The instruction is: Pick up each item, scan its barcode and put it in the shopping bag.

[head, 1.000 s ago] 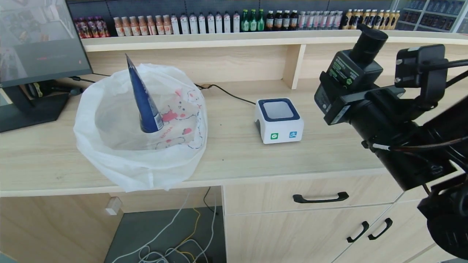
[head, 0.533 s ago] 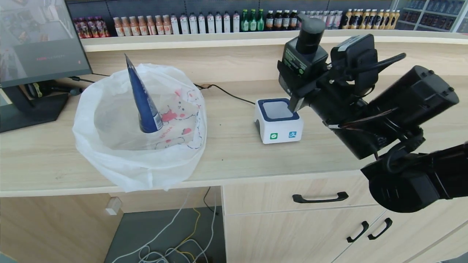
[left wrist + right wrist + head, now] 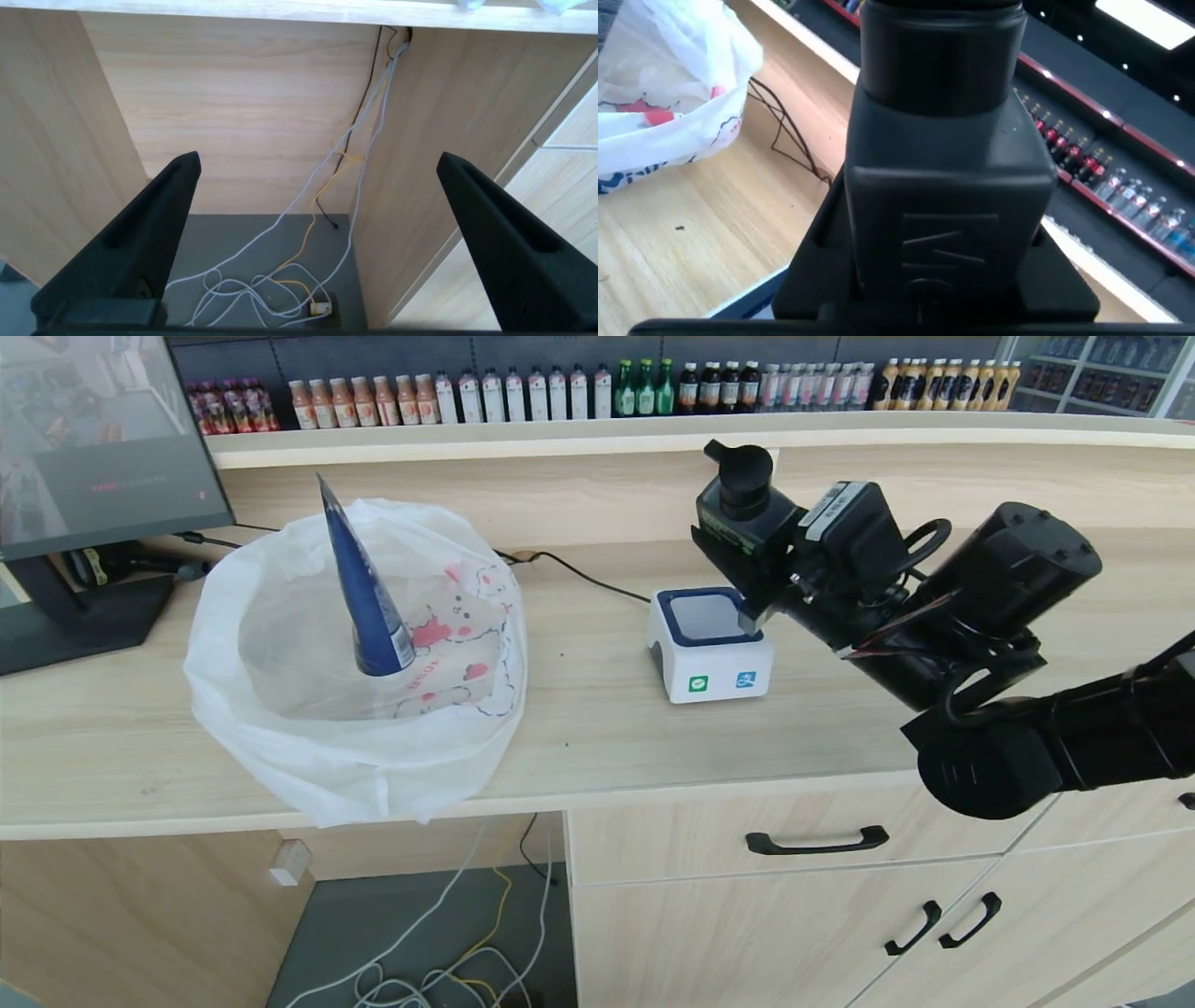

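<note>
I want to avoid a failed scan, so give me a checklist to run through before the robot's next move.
1. Grip: ok. The right hand is shut on the black bottle.
2. Bottle at the scanner: ok. It hangs by the scanner's far right corner.
3. Barcode facing the scanner's window: cannot tell.
4. Bag ready: ok. Its mouth gapes upward, with a blue tube standing inside.
5. Left hand out of the way: ok. It is open, in front of the counter, facing the cables.
</note>
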